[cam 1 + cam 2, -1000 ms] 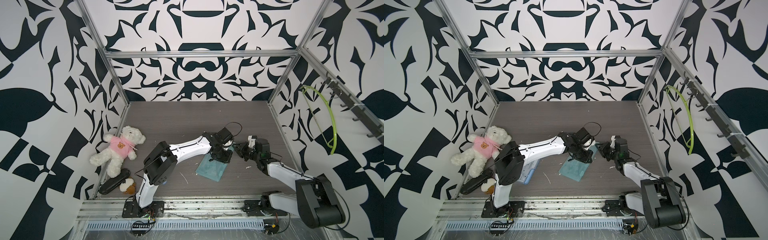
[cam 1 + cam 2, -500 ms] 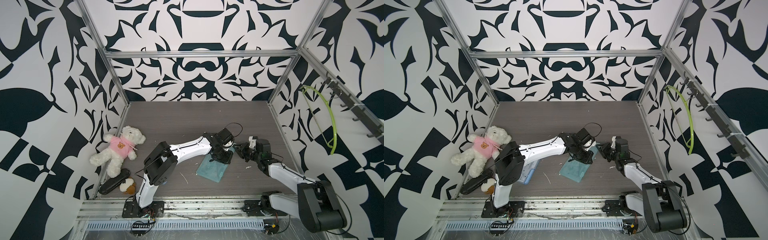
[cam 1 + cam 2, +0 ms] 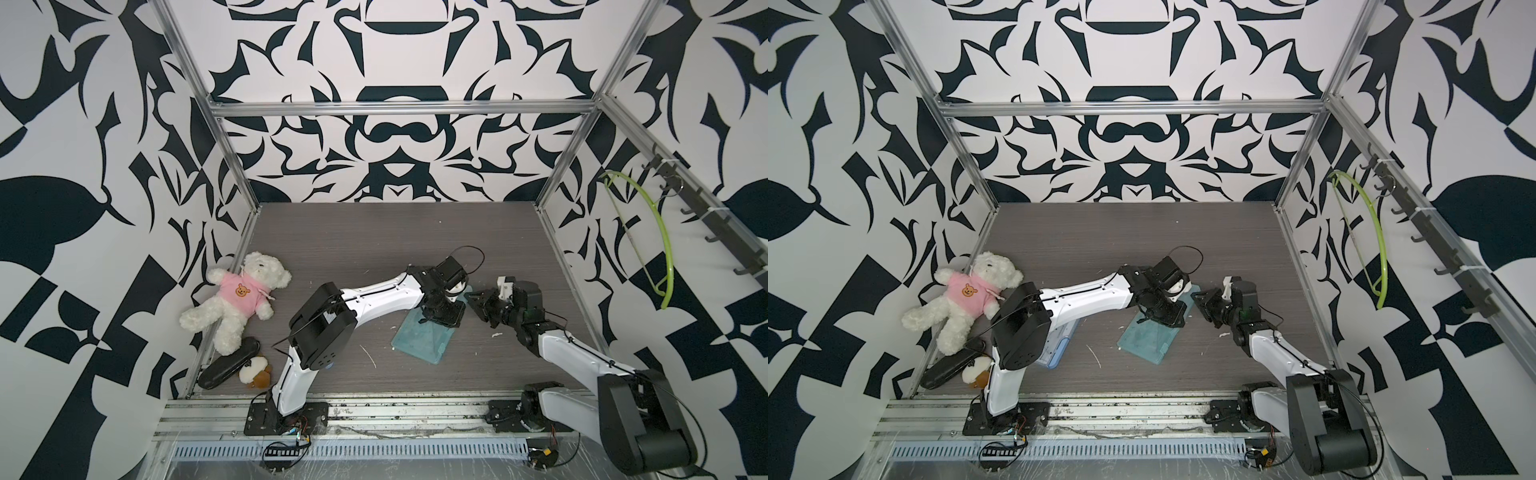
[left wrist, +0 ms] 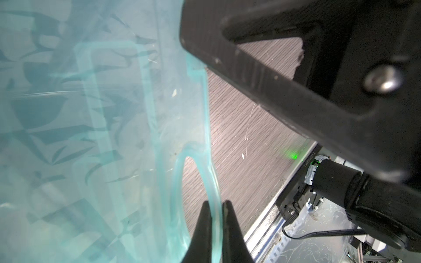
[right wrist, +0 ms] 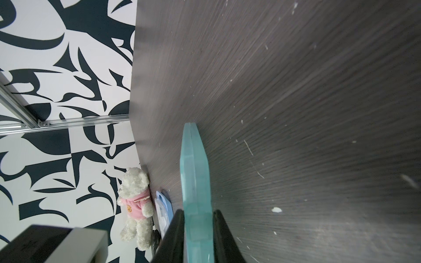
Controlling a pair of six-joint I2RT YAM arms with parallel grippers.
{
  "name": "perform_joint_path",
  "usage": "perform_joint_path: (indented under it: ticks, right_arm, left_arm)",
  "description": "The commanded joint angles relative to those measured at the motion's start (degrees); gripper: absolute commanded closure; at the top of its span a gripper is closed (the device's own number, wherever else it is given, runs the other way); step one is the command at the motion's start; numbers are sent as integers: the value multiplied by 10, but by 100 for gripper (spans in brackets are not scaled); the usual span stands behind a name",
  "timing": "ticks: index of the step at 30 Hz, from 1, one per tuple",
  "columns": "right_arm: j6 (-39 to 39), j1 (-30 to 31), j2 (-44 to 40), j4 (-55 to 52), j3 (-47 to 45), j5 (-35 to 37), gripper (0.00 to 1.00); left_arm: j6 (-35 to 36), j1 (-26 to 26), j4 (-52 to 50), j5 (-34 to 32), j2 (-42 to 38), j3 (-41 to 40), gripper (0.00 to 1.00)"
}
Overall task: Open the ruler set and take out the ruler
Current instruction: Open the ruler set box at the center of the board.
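The ruler set [image 3: 422,338] [image 3: 1144,338] is a flat translucent teal case lying slantwise mid-table, its far end raised between the arms. My left gripper [image 3: 441,318] [image 3: 1162,315] comes down on that far end. In the left wrist view, the left gripper [image 4: 216,202] is shut on the case's thin rim beside the hang hole [image 4: 193,182]. My right gripper [image 3: 478,300] [image 3: 1204,303] meets the same end from the right. In the right wrist view, the right gripper [image 5: 197,210] is closing on the thick teal edge [image 5: 194,173]. No separate ruler can be made out.
A white teddy bear [image 3: 239,299] in a pink shirt lies at the left wall. Below it are a black pouch [image 3: 228,368] and a small plush [image 3: 254,370]. A blue-edged packet [image 3: 1059,345] lies under the left arm. A green hanger [image 3: 648,245] hangs on the right wall.
My right gripper has crept slightly toward the front at the case's far end. The left arm and the case have stayed where they were.
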Motion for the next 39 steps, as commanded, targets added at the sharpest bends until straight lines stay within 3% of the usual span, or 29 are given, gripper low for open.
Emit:
perform_joint_path:
  ticks: [1,12,20,28,33,39]
  right_arm:
    - [0,2,-10,8,0,-4,83]
    - [0,2,7,33,7,-1,83]
    - [-18,2,0,8,33,2,100]
    - [-27,2,-7,-16,61,-4,100]
    - [-44,-2,-30,-62,90,-12,100]
    - [-33,-39,-60,-86,114,-52,100]
  left_arm:
    - [-2,1,2,-3,6,14,100]
    - [-4,-3,-1,-4,4,12,100]
    - [-4,-7,0,-2,12,5,100]
    - [-11,-9,10,-8,15,-14,100]
    - [-31,-9,-4,-49,24,-17,100]
    - [-47,-9,-25,-76,41,-17,100]
